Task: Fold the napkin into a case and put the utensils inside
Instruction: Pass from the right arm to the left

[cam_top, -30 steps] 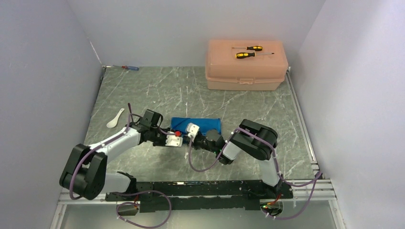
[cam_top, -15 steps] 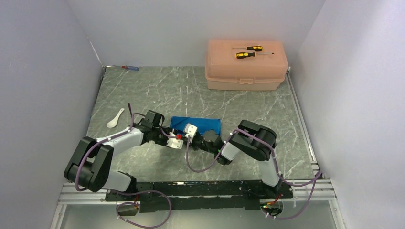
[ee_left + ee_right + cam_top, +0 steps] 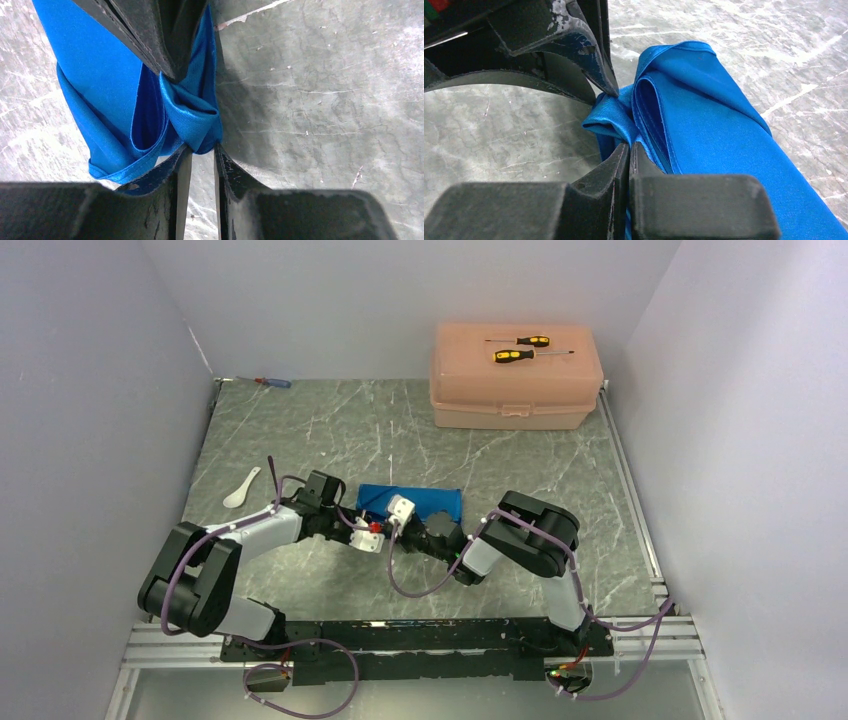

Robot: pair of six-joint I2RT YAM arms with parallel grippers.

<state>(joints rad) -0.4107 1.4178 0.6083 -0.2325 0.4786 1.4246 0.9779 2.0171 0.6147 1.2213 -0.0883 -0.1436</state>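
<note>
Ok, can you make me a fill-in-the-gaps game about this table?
The napkin is coloured ___.
The spoon lies on the napkin's ___ side.
___ screwdrivers lie on the box.
The right gripper is shut on the ___.
Missing words: blue; left; two; napkin.

Both arms are folded low and reach inward from their near bases, the left arm [image 3: 245, 535] from the left and the right arm [image 3: 525, 535] from the right, so the grippers meet tip to tip mid-scene. The right gripper [image 3: 629, 147] is pinched tight on the napkin [image 3: 704, 115]. The left gripper [image 3: 202, 150] — jaws a narrow slit apart — has its tips at the same fold; whether it holds is unclear.
</note>
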